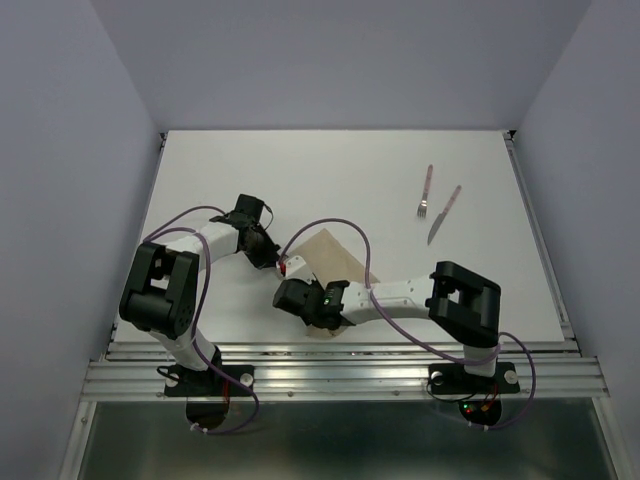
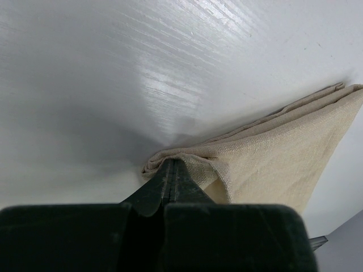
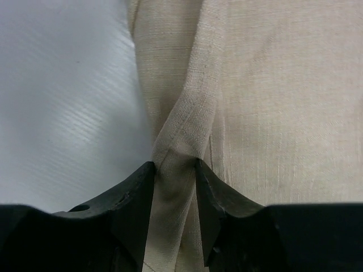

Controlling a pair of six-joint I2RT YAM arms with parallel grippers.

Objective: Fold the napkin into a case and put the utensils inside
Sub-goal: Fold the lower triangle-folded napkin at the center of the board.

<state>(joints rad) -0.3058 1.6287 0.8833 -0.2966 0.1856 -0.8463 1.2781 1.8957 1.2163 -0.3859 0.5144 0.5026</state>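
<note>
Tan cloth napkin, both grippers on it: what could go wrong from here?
1. The left gripper has its fingers shut on only the corner tip of the tan cloth napkin; a pull could slip it free.
2. The right gripper is part open over a bunched ridge, possibly several layers; lifting may drag the fold open or skew it.

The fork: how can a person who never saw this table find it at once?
Look at the far right part of the white table, beyond the tan napkin. Two pink-handled pieces lie there; the fork is the left one, ending in tines, whereas the knife has a plain blade.
</note>
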